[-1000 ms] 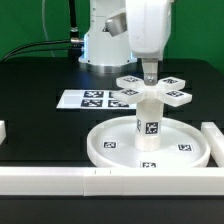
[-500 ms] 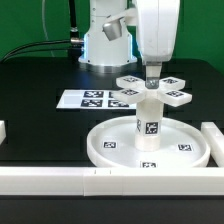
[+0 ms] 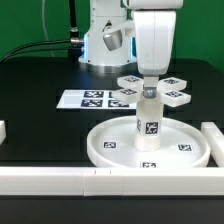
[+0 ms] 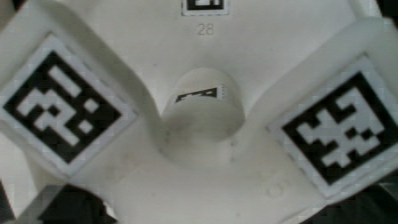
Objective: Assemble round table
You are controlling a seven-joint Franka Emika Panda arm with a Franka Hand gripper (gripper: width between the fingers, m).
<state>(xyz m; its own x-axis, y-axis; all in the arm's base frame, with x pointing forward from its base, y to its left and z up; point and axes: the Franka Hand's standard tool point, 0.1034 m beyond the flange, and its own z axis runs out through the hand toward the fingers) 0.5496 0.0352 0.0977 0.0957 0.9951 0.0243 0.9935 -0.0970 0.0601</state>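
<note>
The large rimmed round disc (image 3: 150, 150) lies flat near the table's front. The short cylindrical leg (image 3: 148, 122) stands upright at its middle. The four-armed cross-shaped foot (image 3: 152, 90) sits level on top of the leg. My gripper (image 3: 148, 80) comes straight down onto the foot's hub, with its fingers wide open. In the wrist view the foot (image 4: 199, 110) fills the picture, with tagged arms on either side; a finger shows at the bottom-left corner.
The marker board (image 3: 85, 99) lies behind the disc toward the exterior view's left. Long white bars run along the front edge (image 3: 60, 178) and stand at the exterior view's right (image 3: 212, 140). The robot base (image 3: 105, 40) is at the back.
My hand has turned about its vertical axis over the foot and now shows a broader face. The foot, leg and disc stay where they were.
</note>
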